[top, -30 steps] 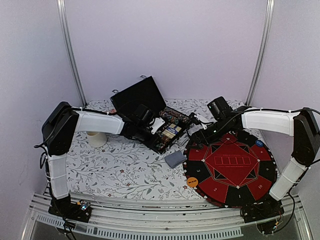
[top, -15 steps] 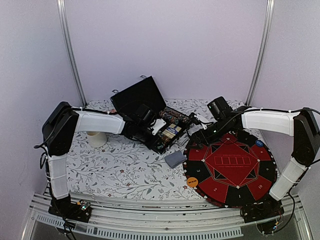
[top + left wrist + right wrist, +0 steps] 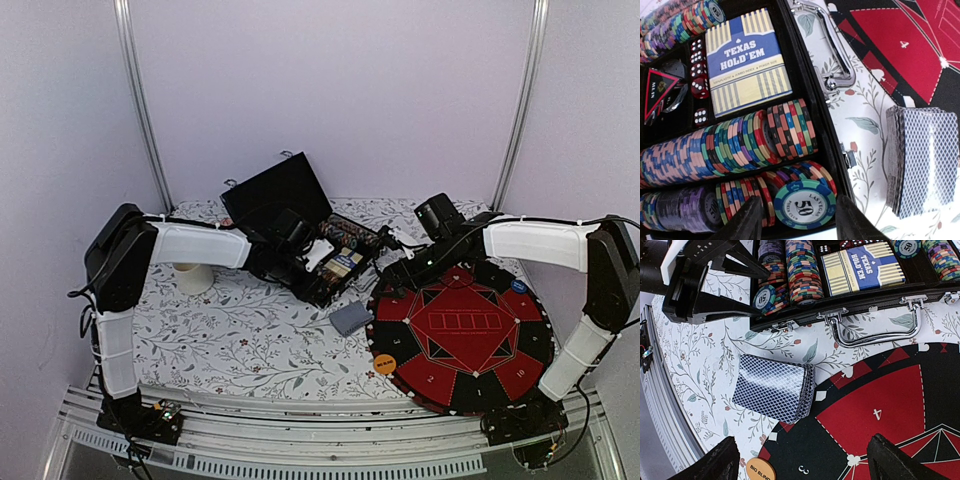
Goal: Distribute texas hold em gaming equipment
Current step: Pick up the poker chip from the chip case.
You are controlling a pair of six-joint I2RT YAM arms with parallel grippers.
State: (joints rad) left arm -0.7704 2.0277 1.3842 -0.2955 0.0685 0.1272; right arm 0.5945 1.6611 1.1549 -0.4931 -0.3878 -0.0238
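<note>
As left gripper flanks chip, case (edge)

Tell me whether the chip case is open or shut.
Open. The case has its lid raised behind it, and the chips, boxed deck and dice inside lie exposed.

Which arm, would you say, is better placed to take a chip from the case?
Left, probably: the left gripper hangs open at the 50 chip in the case; the right gripper is over the mat.
</note>
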